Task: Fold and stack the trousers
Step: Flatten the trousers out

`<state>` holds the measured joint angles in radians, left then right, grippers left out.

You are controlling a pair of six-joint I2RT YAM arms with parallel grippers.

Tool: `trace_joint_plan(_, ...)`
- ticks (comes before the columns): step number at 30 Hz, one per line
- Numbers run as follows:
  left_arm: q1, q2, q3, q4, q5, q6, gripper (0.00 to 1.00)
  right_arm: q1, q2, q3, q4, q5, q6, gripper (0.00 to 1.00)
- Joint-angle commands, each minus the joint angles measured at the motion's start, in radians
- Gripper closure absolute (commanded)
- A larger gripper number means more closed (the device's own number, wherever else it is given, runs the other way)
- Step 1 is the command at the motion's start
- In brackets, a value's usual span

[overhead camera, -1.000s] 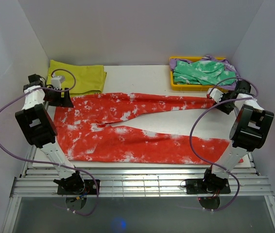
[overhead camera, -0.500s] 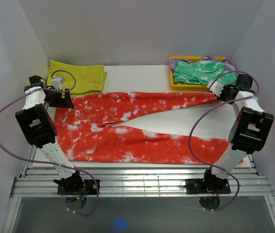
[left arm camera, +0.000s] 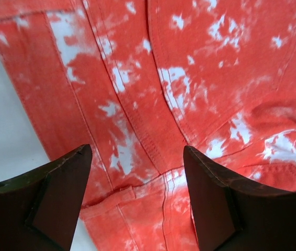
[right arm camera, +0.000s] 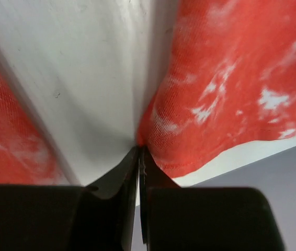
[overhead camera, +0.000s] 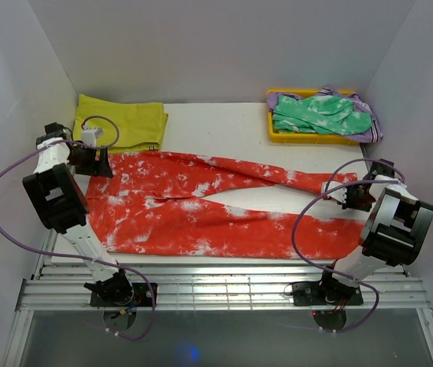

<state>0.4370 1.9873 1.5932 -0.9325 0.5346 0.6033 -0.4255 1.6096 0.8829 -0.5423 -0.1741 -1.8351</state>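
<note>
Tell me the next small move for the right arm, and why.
Likely draw the right pincer nearer to the arm bases and lay the far leg along the near leg. It is shut on the end of that leg of the trousers, short of the near leg; the left pincer is open over the waist.

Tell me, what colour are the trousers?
The trousers are red-orange with white blotches, clearest in the left wrist view.
</note>
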Motion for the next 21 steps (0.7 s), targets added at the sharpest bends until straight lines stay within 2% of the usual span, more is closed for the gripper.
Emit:
trace_joint_plan(1, 0.006, 0.010, 0.024, -0.077, -0.039, 0.047, 0.20, -0.006, -0.017, -0.009, -0.080, 0.067, -0.072, 0.92)
trace_joint_plan(5, 0.006, 0.030, 0.039, -0.106, -0.067, 0.120, 0.35, -0.009, -0.033, -0.013, -0.119, 0.076, -0.081, 0.92)
trace_joint_plan(6, 0.006, 0.003, 0.039, -0.121, -0.006, 0.145, 0.37, -0.012, -0.027, 0.008, -0.122, 0.073, -0.050, 0.92)
trace_joint_plan(8, -0.030, -0.062, 0.012, -0.120, 0.095, 0.222, 0.34, -0.013, -0.010, 0.059, -0.165, 0.039, -0.003, 0.92)
trace_joint_plan(9, -0.062, -0.100, -0.005, -0.106, 0.122, 0.231, 0.30, -0.012, 0.012, 0.130, -0.188, 0.027, 0.028, 0.86)
trace_joint_plan(10, -0.111, -0.170, -0.025, -0.062, 0.110, 0.236, 0.30, -0.012, 0.022, 0.175, -0.211, -0.013, 0.099, 0.67)
trace_joint_plan(11, -0.215, -0.200, -0.045, -0.040, 0.097, 0.242, 0.30, -0.012, 0.033, 0.224, -0.264, -0.033, 0.137, 0.55)
trace_joint_plan(12, -0.266, -0.244, -0.071, -0.002, 0.091, 0.239, 0.30, -0.013, 0.056, 0.322, -0.286, -0.069, 0.216, 0.39)
trace_joint_plan(17, -0.602, -0.219, -0.056, 0.113, 0.044, 0.144, 0.32, -0.041, 0.130, 0.608, -0.458, -0.203, 0.362, 0.35)
trace_joint_plan(21, -0.763, -0.119, -0.038, 0.205, 0.015, 0.069, 0.34, -0.053, 0.223, 0.757, -0.536, -0.286, 0.500, 0.35)
